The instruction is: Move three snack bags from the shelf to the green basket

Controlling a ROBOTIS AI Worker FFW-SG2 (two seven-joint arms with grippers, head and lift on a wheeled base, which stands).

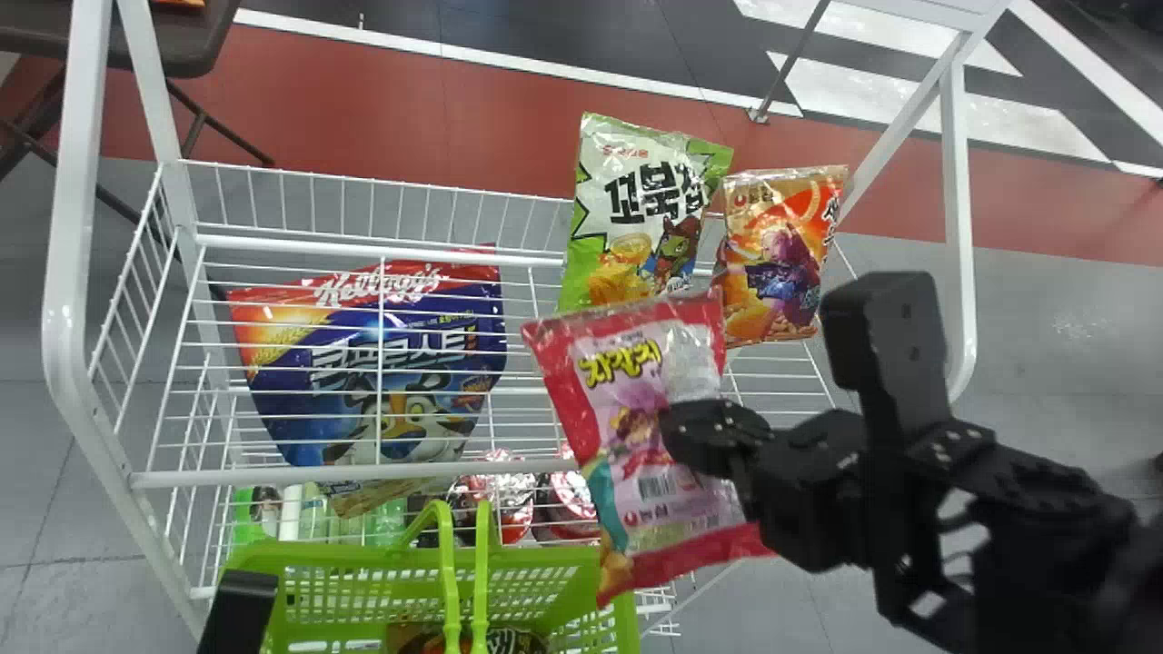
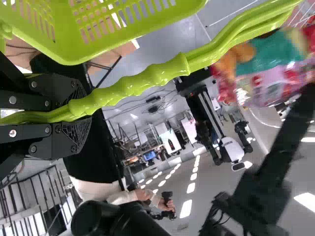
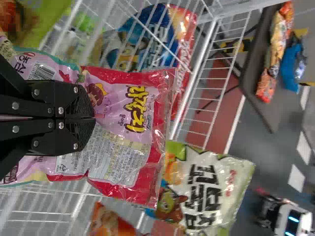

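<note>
You have four large bags at the wire shelf (image 1: 382, 243): one blue (image 1: 300, 381) toward the left edge, one green-and-white (image 1: 636, 200) by the far edge, one orange (image 1: 772, 254) near the far right corner, and one pink-and-red (image 1: 636, 454) raised over the near edge. Below, you can count at least two red-and-white round packs (image 1: 513, 509); green containers (image 1: 389, 520) beside them, number unclear. One green basket (image 1: 318, 552), two handles (image 1: 445, 581); in it, you see at least one brown package (image 1: 518, 641). Beyond, one dark table (image 3: 256, 54): along its edge, one blue packet (image 3: 291, 61) and several orange packets (image 3: 277, 39), overlapping, exact tally uncertain.
</note>
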